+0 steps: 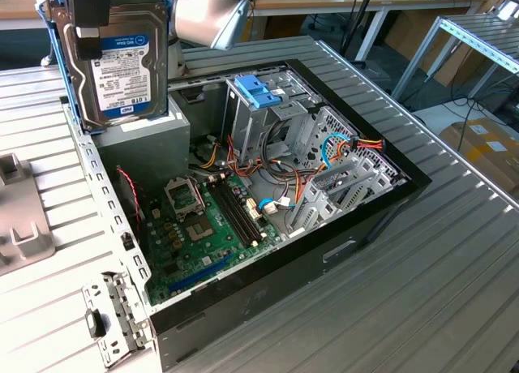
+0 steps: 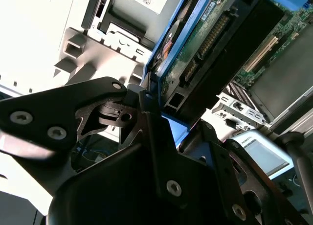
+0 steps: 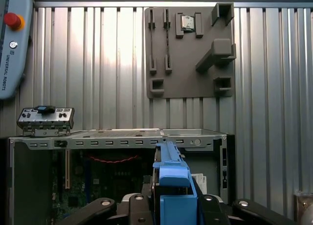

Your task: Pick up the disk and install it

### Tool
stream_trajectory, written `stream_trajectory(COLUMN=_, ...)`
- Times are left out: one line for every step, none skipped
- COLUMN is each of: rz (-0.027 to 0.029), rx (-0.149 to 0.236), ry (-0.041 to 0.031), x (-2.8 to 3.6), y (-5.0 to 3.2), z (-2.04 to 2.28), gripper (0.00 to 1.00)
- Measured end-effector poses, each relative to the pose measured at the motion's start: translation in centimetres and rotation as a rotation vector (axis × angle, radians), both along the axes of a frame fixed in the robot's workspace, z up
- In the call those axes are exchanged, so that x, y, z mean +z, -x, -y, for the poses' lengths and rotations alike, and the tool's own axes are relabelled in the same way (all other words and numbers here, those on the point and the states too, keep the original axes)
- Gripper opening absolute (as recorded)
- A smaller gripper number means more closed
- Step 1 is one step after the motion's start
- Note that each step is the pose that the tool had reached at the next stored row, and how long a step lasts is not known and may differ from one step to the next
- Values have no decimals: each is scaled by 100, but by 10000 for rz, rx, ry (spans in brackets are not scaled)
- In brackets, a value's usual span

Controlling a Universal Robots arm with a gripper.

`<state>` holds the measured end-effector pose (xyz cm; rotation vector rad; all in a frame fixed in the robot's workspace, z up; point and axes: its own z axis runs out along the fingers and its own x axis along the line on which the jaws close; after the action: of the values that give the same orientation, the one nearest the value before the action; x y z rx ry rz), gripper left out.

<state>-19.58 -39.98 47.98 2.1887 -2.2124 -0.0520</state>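
The disk point(image 1: 122, 65), grey metal with a white and blue label and light-blue side rails, hangs upright in the air above the far left corner of the open computer case point(image 1: 268, 186). My gripper point(image 1: 87, 24) is shut on it from above, with a black finger lying over the label side. In the second wrist view the disk's green circuit board point(image 2: 205, 34) faces the camera, and the black fingers point(image 2: 146, 107) clamp its blue-railed edge. In the first wrist view the disk's blue rail point(image 3: 171, 176) stands edge-on between the fingers, above the case's rim.
Inside the case are a green motherboard point(image 1: 203, 227), a metal drive cage with a blue tab piece point(image 1: 258, 89), loose cables and a grey power-supply box point(image 1: 154, 142). A grey fixture plate point(image 3: 190, 51) lies on the ribbed metal table. A teach pendant point(image 3: 12, 39) sits nearby.
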Motion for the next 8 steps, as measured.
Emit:
stream_trajectory(rz=0, rx=0, ry=0, x=0, y=-7, z=0, gripper=37)
stream_trajectory(rz=0, rx=0, ry=0, x=-1, y=-14, z=0, gripper=37)
stream_trajectory(rz=0, rx=0, ry=1, x=-1, y=-23, z=0, gripper=37)
stream_trajectory(rz=0, rx=0, ry=1, x=-1, y=-29, z=0, gripper=37)
stream_trajectory(rz=0, rx=0, ry=1, x=-1, y=-36, z=0, gripper=37)
stream_trajectory(rz=0, rx=0, ry=2, x=-1, y=-44, z=0, gripper=37)
stream_trajectory(rz=0, rx=0, ry=2, x=-2, y=-49, z=0, gripper=37)
stream_trajectory(rz=0, rx=0, ry=2, x=-2, y=-57, z=0, gripper=37)
